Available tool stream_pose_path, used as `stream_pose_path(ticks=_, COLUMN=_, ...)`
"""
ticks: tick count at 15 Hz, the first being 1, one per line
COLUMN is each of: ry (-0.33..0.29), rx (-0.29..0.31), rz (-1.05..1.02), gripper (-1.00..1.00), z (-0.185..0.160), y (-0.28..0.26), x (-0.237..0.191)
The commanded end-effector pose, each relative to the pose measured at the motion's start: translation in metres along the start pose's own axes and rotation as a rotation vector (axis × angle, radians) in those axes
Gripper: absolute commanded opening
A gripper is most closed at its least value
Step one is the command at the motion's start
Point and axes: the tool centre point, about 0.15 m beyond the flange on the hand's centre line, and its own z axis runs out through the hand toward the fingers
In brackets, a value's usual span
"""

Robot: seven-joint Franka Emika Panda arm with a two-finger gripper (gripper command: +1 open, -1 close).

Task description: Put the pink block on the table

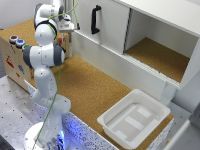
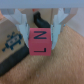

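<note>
My gripper (image 2: 41, 31) pinches the pink block (image 2: 40, 42) – upper left in the exterior view, above the table (image 1: 87, 87); releasing this high risks bouncing it away.

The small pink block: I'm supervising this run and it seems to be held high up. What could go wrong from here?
1. The wrist view shows the small pink cube-shaped block between the jaws of the gripper; released from up here, it could bounce or roll away.
2. The wooden box with round buttons sits nearby, so the block might land there instead of on the brown cork table.
</note>
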Motion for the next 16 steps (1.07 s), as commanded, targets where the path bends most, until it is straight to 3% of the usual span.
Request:
stream_pose_path(ticks=1, ry=0.157, rx=0.024, rz=0.259, gripper=-1.00, z=0.068, y=-0.002, x=-0.081)
stream_pose_path(ticks=5, ry=0.160, rx=0.025, rz=0.423, gripper=-1.00, z=0.101, y=0.018, x=-0.083)
stream_pose_path(ticks=12, ry=0.197, rx=0.140, rz=0.709, gripper=-1.00, z=0.160, y=0.065, x=-0.053)
stream_pose_path(ticks=16, ry=0.095, rx=0.205, rz=0.796, gripper=-1.00, z=0.190, y=0.080, x=-0.040)
